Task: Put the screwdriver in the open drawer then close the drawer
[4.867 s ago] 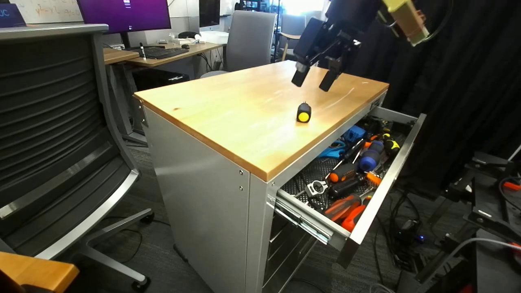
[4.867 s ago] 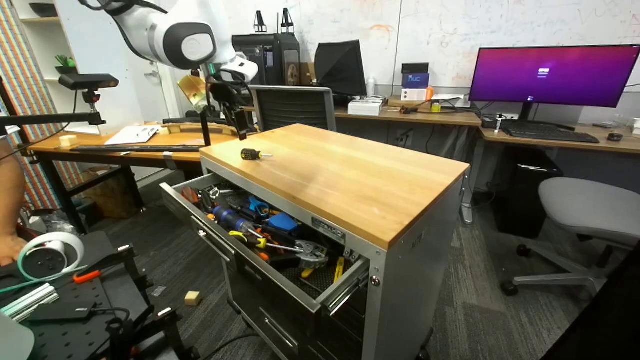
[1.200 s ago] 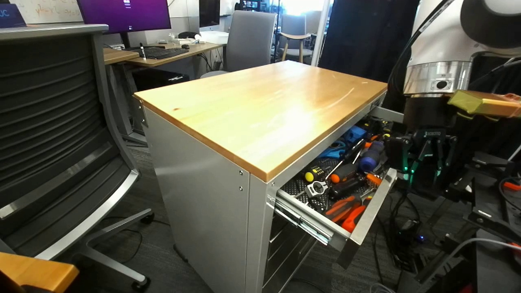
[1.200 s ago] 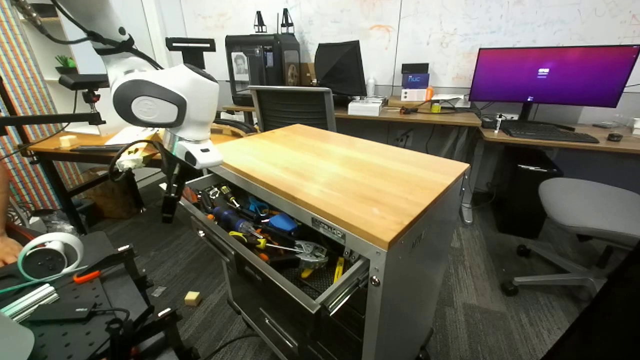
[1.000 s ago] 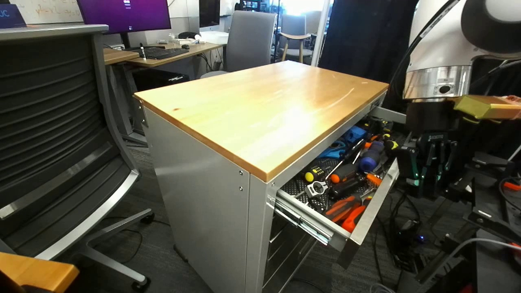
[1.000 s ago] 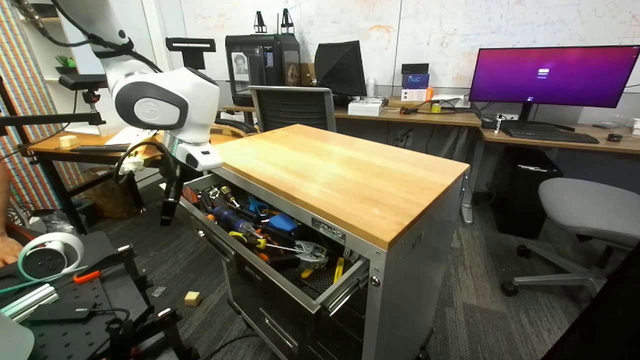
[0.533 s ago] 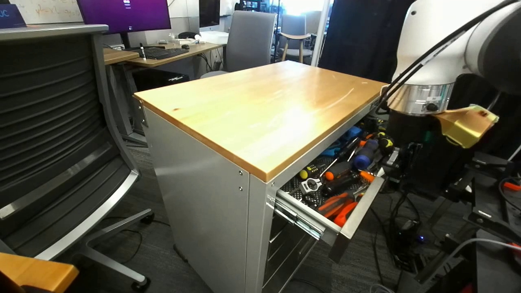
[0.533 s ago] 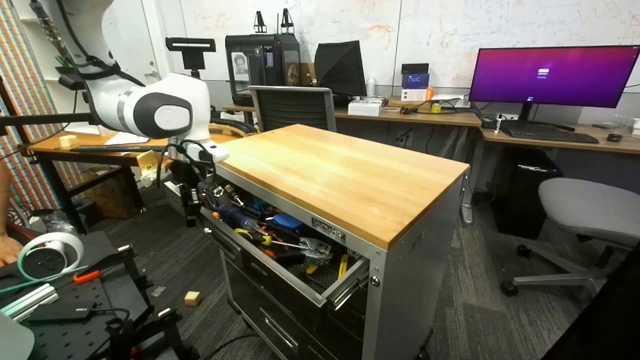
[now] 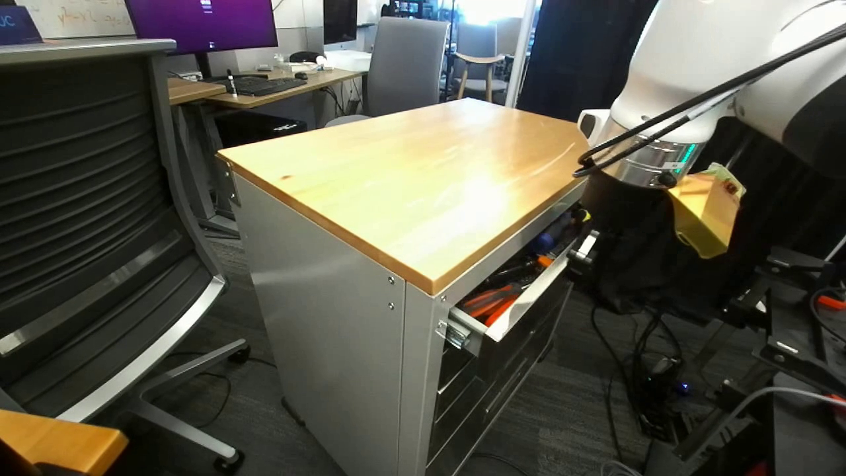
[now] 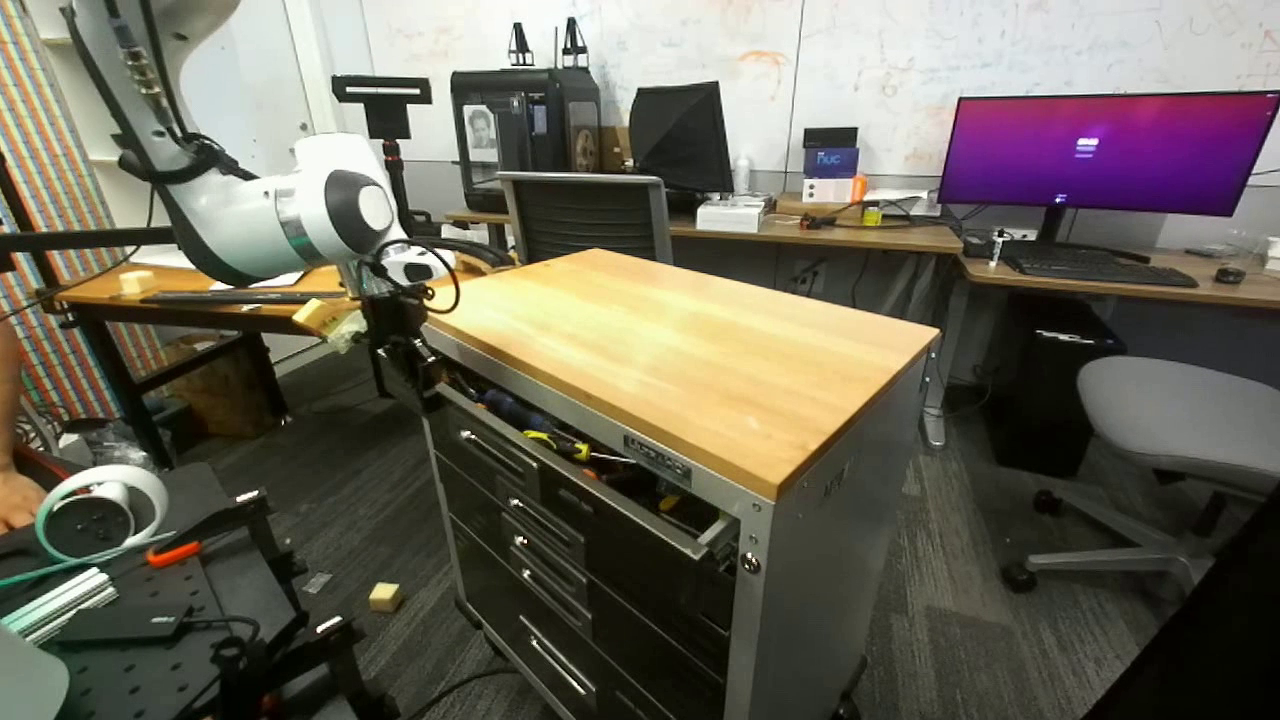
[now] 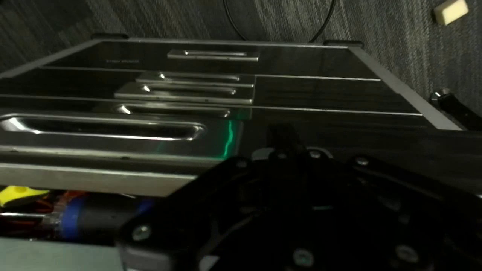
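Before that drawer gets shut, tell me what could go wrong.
Skewing: in the wrist view the gripper is off to one side of the handle, so pushing there might make the drawer bind.
Snagging: tools crowd the drawer, and one may catch on the cabinet.
Bumping: in both exterior views the arm looks close to the top and could knock its edge.

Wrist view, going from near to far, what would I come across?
The gripper, the partly open drawer, the lower drawers, and farthest off the carpet.
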### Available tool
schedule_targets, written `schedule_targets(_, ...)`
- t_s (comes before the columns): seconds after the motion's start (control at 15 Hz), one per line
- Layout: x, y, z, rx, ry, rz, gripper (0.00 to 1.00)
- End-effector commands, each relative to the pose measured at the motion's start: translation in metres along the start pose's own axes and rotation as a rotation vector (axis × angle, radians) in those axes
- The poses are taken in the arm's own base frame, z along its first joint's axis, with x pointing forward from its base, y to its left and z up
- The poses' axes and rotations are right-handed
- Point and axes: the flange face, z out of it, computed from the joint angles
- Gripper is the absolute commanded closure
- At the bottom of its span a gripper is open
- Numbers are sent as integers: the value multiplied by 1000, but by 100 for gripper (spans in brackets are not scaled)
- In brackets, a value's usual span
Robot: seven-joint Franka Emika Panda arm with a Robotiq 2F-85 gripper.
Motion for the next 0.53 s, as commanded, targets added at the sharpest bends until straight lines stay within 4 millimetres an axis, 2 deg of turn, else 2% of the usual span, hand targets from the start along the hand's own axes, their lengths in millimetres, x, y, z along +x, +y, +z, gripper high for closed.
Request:
schedule_targets(0.0, 29, -21, -6, 7, 168, -52, 100)
schedule_targets(0.27, 40, -29, -9, -11, 299, -105, 100)
schedule_targets(0.47, 41, -34, -13, -10, 384, -120, 100)
